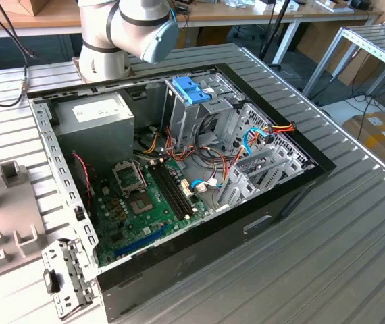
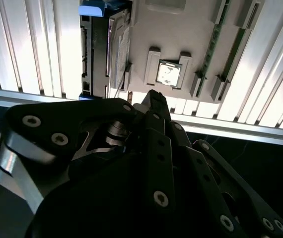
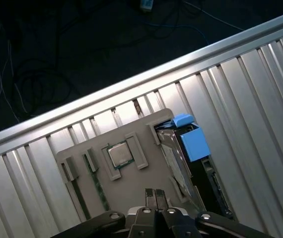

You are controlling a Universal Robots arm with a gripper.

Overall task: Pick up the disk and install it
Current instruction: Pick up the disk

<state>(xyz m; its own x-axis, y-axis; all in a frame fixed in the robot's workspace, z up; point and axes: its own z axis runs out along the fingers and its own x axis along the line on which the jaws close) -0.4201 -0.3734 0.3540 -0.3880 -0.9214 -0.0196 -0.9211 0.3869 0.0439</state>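
Nearest my lens in the second wrist view is the one gripper (image 2: 155, 97), its fingers pressed together with nothing between them. Beyond it one grey holder plate (image 2: 191, 29) lies on the ribbed bench (image 2: 27, 44). The plate carries one disk (image 2: 102, 54) standing on edge in a slot, one processor chip (image 2: 169, 73) and two thin green boards (image 2: 222, 29).

In the first wrist view I see one blue rail (image 3: 191, 141) on the disk, and the gripper is apart from it.

The exterior view gives me one open computer case (image 1: 273, 209), one grey power supply (image 1: 101, 115), one light-blue latch (image 1: 191, 89) and one arm (image 1: 125, 27)
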